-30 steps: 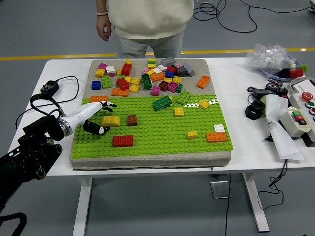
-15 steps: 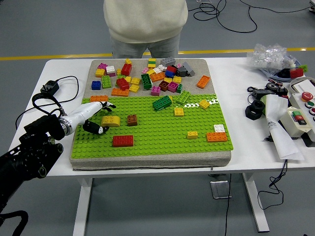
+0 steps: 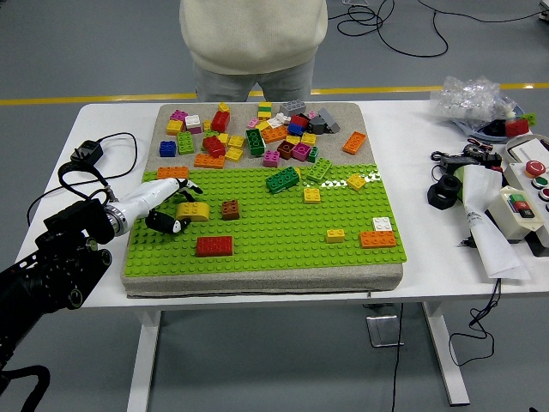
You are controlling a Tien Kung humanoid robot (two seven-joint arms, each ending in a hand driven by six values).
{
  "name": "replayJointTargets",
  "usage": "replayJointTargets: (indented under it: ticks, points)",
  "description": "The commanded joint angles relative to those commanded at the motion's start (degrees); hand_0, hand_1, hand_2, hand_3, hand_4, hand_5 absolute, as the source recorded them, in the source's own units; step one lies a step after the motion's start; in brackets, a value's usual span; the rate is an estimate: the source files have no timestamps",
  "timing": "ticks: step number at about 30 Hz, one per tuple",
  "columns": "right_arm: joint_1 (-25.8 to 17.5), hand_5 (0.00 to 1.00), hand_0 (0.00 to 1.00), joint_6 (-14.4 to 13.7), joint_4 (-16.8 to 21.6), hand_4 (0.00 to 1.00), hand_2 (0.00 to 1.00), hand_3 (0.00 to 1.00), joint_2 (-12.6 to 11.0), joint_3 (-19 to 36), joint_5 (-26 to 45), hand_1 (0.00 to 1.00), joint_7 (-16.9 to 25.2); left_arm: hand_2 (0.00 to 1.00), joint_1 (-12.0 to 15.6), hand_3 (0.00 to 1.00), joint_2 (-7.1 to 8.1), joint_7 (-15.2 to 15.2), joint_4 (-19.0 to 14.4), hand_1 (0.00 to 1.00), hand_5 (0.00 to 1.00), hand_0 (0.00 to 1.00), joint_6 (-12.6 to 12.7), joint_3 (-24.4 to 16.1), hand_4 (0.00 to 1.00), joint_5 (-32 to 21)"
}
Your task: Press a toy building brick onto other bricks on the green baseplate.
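My left hand (image 3: 174, 206) reaches over the left part of the green baseplate (image 3: 274, 232), its white fingers (image 3: 176, 184) spread above and its dark thumb below, just left of a yellow brick (image 3: 194, 211). The fingers hold nothing; the index tip lies close to that brick. A brown brick (image 3: 230, 209) stands right of the yellow one and a red brick (image 3: 214, 245) sits nearer the front. Further bricks are fixed on the plate: green (image 3: 282, 179), yellow (image 3: 312, 195), orange with white (image 3: 377, 235). My right hand is out of sight.
A heap of loose bricks (image 3: 257, 133) covers the grey mat behind the baseplate. A person in a cream sweater (image 3: 253, 39) stands at the far side. A black cable and plug (image 3: 86, 154) lie left; tools, a white paper and a button box (image 3: 519, 206) lie right.
My left hand has crept slightly right toward the yellow brick. The person has shifted; the hand seen at the top a second ago is gone from view.
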Motion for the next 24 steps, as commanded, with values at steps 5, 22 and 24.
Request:
replayJointTargets:
  ticks: [5,22,24]
  points:
    - [0.0,0.668,0.802,0.0,0.0,0.998,0.754,0.741,0.0,0.0,0.0,0.732,0.0,0.641,-0.1,0.704,-0.08,0.1,0.2,0.776,0.002,0.826,-0.3,0.5,0.461,-0.3]
    - [0.0,0.666,0.803,-0.1,0.0,0.998,0.755,0.743,0.1,0.1,0.2,0.732,0.1,0.561,0.3,0.554,-0.06,-0.2,-0.5,0.648,0.002,0.656,0.2,0.5,0.12,-1.3]
    - [0.0,0.666,0.803,-0.1,0.0,0.998,0.755,0.743,0.1,0.1,0.2,0.732,0.1,0.561,0.5,0.554,-0.04,-0.2,-0.5,0.648,0.002,0.656,0.2,0.4,0.12,-1.4]
